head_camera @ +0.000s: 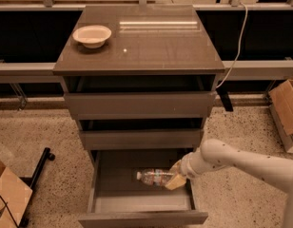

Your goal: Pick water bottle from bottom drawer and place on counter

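At the six o'clock edge of the view, the deep grey-brown bottom drawer (141, 217) stands pulled out, its plain flat front nearest the camera. Above its floor, toward the three o'clock half, the small clear crinkled plastic water bottle (155, 177) hangs sideways in the gripper, pale cap pointing to nine o'clock. The tan-tipped two-finger gripper (176, 180) sits at the bottle's three o'clock end, right against it, on a white arm (241, 163) that reaches in from four o'clock; it is closed on the bottle and has hold of it. Above, two shallower grey-brown drawers (139, 105) are each pulled out a little. The glossy grey-brown square counter (156, 46) tops the cabinet toward twelve o'clock, and a shallow white bowl (92, 35) rests near its ten o'clock corner. A brown cardboard box (285, 113) stands on the speckled floor (42, 137) at three o'clock
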`<state>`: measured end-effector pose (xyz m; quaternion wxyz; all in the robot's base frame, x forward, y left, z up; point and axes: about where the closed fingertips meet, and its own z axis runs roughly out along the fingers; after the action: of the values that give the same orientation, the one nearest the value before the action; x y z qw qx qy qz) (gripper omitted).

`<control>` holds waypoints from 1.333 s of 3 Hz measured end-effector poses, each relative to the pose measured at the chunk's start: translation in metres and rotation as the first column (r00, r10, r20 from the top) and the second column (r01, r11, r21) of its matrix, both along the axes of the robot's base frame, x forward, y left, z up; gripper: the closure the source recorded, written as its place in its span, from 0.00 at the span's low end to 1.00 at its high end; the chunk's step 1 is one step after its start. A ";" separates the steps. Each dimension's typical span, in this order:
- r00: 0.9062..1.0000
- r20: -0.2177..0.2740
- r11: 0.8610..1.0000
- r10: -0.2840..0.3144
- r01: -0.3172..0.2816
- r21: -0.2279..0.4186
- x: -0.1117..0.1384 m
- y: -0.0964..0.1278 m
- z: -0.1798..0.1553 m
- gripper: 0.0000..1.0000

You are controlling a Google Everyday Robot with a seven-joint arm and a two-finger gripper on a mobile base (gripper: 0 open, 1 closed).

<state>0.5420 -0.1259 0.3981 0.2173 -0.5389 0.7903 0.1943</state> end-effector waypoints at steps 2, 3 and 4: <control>0.999 0.041 0.978 -0.010 0.018 -0.207 0.029 -0.027 0.178 1.00; 0.995 0.101 0.969 -0.001 0.026 -0.248 0.042 -0.028 0.251 1.00; 0.995 0.100 0.968 -0.001 0.026 -0.248 0.042 -0.029 0.250 1.00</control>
<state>0.5838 -0.1544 0.6481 0.1884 -0.5654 0.8004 0.0652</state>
